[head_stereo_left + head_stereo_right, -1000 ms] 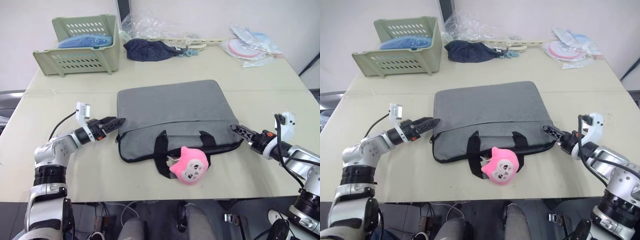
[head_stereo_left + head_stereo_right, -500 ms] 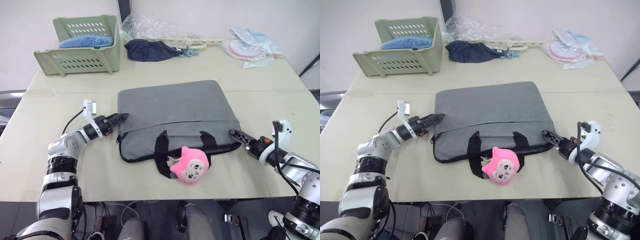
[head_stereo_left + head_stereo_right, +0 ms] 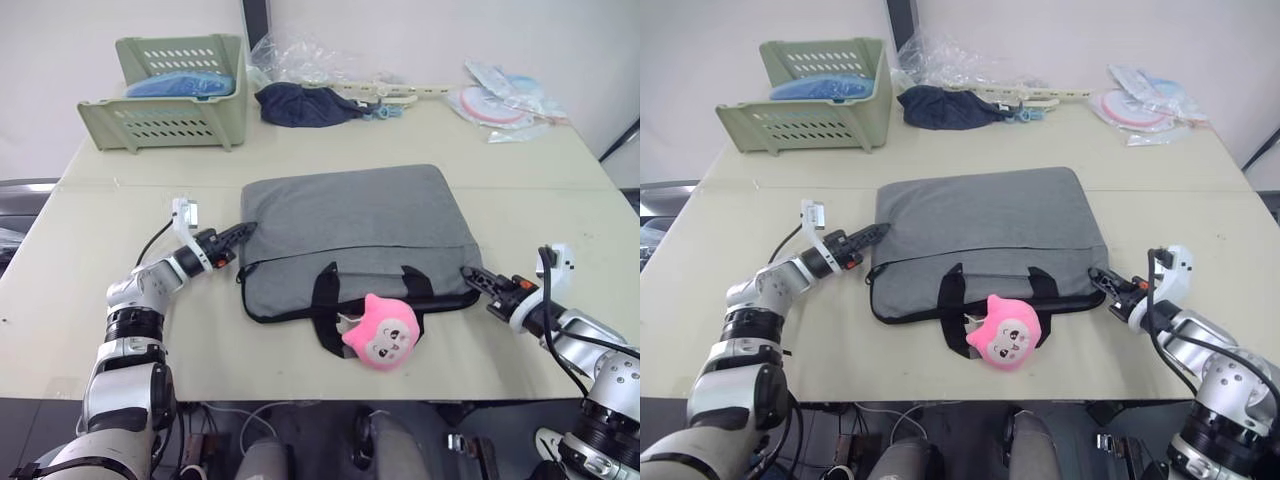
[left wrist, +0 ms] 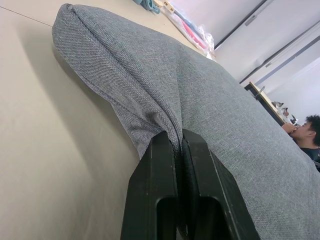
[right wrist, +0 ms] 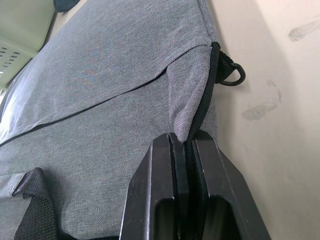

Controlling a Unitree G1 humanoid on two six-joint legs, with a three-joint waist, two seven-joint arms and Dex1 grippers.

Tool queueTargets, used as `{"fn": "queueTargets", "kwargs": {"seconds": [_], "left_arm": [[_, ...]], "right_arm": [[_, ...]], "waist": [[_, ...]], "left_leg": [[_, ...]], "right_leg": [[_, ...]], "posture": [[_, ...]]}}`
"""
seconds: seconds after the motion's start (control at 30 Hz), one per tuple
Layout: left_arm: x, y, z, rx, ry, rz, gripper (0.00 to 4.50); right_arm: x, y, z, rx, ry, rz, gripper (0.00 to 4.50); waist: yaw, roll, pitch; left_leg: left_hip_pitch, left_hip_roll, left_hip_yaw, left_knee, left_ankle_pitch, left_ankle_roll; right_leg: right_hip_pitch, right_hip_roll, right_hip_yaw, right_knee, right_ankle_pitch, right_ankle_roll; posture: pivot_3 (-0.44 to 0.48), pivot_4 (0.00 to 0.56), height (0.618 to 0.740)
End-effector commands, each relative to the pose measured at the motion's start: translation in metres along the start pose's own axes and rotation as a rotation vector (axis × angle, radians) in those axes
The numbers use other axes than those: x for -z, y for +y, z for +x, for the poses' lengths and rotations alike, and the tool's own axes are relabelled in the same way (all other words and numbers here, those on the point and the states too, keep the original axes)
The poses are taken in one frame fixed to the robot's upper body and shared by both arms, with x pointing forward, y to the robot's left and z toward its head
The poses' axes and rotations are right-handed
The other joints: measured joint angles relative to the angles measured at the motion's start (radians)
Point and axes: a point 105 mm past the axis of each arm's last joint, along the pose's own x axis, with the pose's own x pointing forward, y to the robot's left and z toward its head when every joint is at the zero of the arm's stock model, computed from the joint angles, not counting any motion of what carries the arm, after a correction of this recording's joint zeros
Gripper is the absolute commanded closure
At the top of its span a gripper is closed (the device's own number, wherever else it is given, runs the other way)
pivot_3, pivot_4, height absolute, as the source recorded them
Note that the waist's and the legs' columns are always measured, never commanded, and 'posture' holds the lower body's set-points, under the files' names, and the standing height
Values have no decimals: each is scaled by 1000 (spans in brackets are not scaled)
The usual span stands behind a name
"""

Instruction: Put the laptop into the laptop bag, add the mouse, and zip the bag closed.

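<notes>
The grey laptop bag (image 3: 355, 220) lies flat in the middle of the table, black handles toward me. My left gripper (image 3: 240, 231) is at its left edge, and the left wrist view has the black fingers (image 4: 162, 165) shut on a fold of the grey fabric. At the bag's right front corner, my right gripper (image 3: 468, 273) is also shut, pinching the fabric (image 5: 192, 120) beside the black edging and a small ring. The laptop and the mouse are out of view.
A pink round plush (image 3: 380, 333) lies on the bag's handles at the front. A green basket (image 3: 170, 100) stands at the back left, with a dark navy cloth (image 3: 300, 103), plastic wrapping and flat packets (image 3: 500, 100) along the back edge. A person (image 4: 305, 135) is far beyond the table.
Both grippers have closed on the bag: the left on its left edge, the right after reaching in to its right front corner. The camera has shifted slightly.
</notes>
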Motion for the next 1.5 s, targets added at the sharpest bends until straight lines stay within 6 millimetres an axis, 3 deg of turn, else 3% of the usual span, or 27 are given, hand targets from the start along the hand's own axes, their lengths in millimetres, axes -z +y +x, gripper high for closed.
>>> {"fn": "queueTargets", "kwargs": {"seconds": [0.03, 0.33, 0.6, 0.77, 1.0, 1.1, 1.13, 1.17, 1.3, 1.33, 1.37, 1.5], "left_arm": [[10, 1, 7, -11, 52, 11, 4500], [-18, -7, 30, 21, 39, 103, 4500], [-27, -16, 45, 51, 43, 148, 4500], [-33, -14, 44, 41, 41, 170, 4500], [-30, -12, 39, 50, 62, 166, 4500], [-27, -9, 34, 41, 65, 157, 3290], [-26, -9, 33, 47, 70, 155, 2807], [-25, -8, 32, 47, 75, 154, 2637], [-20, -3, 26, 32, 108, 171, 743], [-19, -2, 23, 27, 121, 176, 419], [-18, -1, 21, 25, 128, 179, 41], [-23, 6, 3, 6, 119, 175, 41]], "right_arm": [[12, 7, 2, -15, 43, -6, 4477], [27, 33, 4, -64, 48, 0, 4477], [27, 42, 11, -76, 32, 6, 4477], [26, 53, 14, -106, 27, -4, 4477], [28, 49, 12, -92, 36, -1, 4477], [29, 48, 11, -90, 43, -8, 4500], [29, 48, 11, -89, 47, -11, 4072], [29, 48, 11, -93, 51, -16, 3612], [28, 54, 9, -121, 61, -58, 1734], [26, 54, 8, -121, 57, -63, 1438], [25, 54, 8, -121, 53, -66, 1431], [11, 50, -2, -95, 24, -122, 1431]], "waist": [[3, 0, 0], [2, -1, 0], [0, -1, 0], [-5, -1, 0], [-20, -1, 0], [-20, -1, 0], [-20, -1, 0], [-20, -1, 0], [-21, -1, 0], [-21, -1, 0], [-21, -1, 0], [-23, -1, 0]], "left_leg": [[0, 0, 0, 0, 0, 0], [4, 0, 0, -1, 0, 0], [4, 0, 0, -1, 0, 0], [4, 0, 0, -1, 0, 0], [3, 0, 0, -2, 0, 0], [3, 0, 0, -2, 0, 0], [3, 0, 0, -2, 0, 0], [3, 0, 0, -2, 0, 0], [4, 1, 0, -2, 0, 0], [4, 1, 0, -2, 0, 0], [4, 1, 0, -2, 0, 0], [4, 1, 0, -2, 0, 0]], "right_leg": [[1, 0, 0, 0, 0, 0], [4, 0, 0, -1, 0, 0], [4, 1, 0, -1, 0, 0], [4, 0, 0, -1, 0, 0], [4, 0, -1, -1, 0, 0], [3, 0, -1, -1, 0, 0], [3, 0, -1, -1, 0, 0], [3, 0, -1, -1, 0, 0], [3, 0, -1, -1, 0, 0], [3, 0, 0, -1, 0, 0], [3, 1, -1, -1, 0, 0], [3, 1, 0, -1, 0, 0]], "posture": [[0, 150, 740], [0, 150, 740], [0, 150, 740], [0, 150, 740], [0, 150, 740], [0, 150, 740], [0, 150, 740], [0, 150, 740], [0, 150, 740], [0, 150, 740], [0, 150, 740], [0, 150, 740]]}}
